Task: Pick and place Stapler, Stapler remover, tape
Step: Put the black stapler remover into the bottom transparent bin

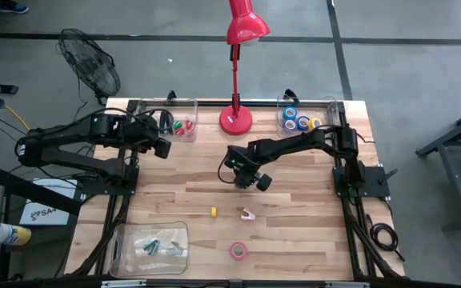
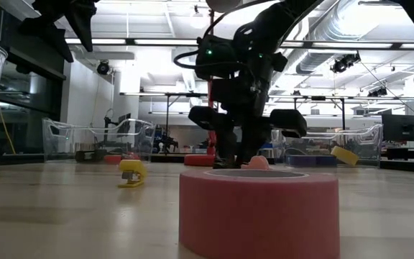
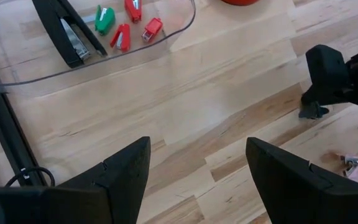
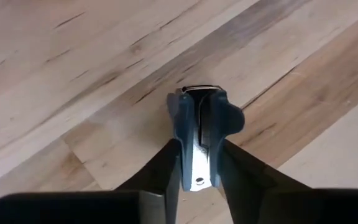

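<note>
Right arm reaches from the table's right edge toward the centre, wrist bent down; the right gripper (image 1: 245, 178) sits just in front of the red lamp (image 1: 236, 120) base. In the wrist view its fingers (image 4: 166, 168) pinch a small dark stapler remover (image 4: 202, 134) against the wood, one finger on each side, metal jaw showing between them.

Left arm is folded at the table's left edge, well left of the lamp; the left gripper (image 3: 197, 174) hangs above bare wood with fingers spread, holding nothing.

Left of the lamp, a clear bin (image 3: 179, 28) holds a black stapler (image 3: 67, 31) plus green and red removers. Right of the lamp, a second bin (image 1: 285, 102) holds blue and yellow tape rolls (image 1: 298, 118).

Loose on the table (image 1: 310, 208), in front of the lamp: a yellow remover (image 1: 213, 212), a pink remover (image 1: 248, 213), and, nearest the front edge, a pink tape roll (image 1: 238, 250). A third clear bin (image 1: 122, 236) stands at the front left corner.

Light wood plank tabletop. Grey floor around it; a fan (image 1: 90, 64) stands behind the left corner.
</note>
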Motion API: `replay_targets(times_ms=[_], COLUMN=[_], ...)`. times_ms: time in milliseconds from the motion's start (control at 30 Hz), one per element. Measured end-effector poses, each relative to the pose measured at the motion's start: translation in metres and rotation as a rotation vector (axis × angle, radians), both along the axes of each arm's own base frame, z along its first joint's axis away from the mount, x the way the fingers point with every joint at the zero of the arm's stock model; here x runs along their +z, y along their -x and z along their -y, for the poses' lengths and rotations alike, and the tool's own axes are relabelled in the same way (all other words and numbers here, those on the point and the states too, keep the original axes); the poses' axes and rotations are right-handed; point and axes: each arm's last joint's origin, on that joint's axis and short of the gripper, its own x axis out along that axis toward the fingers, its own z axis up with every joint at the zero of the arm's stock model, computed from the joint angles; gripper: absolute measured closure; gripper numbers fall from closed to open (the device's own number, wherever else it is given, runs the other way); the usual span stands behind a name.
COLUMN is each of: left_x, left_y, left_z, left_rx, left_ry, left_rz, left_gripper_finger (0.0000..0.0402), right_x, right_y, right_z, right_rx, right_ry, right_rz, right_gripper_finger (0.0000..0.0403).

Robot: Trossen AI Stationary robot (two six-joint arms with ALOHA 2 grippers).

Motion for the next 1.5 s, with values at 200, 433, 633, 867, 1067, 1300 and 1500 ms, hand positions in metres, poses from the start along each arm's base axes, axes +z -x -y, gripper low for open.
replay_targets(times_ms=[200,433,633,867,1067,1300,1500], left_x=[0.0,0.001,0.008,0.008,0.006,0.004,0.002], left_y=[0.0,-0.004,-0.027,-0.056,-0.087,-0.116,-0.126], left_z=[0.0,0.0,-0.002,-0.004,-0.006,-0.007,-0.006], left_rx=[0.0,-0.046,-0.261,-0.45,-0.555,-0.68,-0.778], left_ry=[0.001,-0.022,-0.13,-0.237,-0.305,-0.406,-0.405], left_rz=[0.0,0.014,0.109,0.156,0.235,0.311,0.364], left_gripper_finger=[0.0141,0.0141,0.0141,0.0141,0.0141,0.0141,0.0141], right_x=[0.0,0.003,0.038,0.111,0.177,0.211,0.215], right_y=[0.0,0.001,-0.002,-0.002,-0.001,0.004,0.006], right_z=[0.0,0.002,0.007,0.017,0.021,0.023,0.03], right_rx=[-0.087,-0.378,-0.606,-0.763,-0.798,-0.808,-0.854], right_ry=[-0.024,-0.042,-0.056,-0.165,-0.228,-0.267,-0.292], right_rz=[-0.017,-0.055,0.006,0.071,0.179,0.195,0.197], right_gripper_finger=[0.0327,0.0327,0.0328,0.0328,0.0328,0.0328,0.0328])
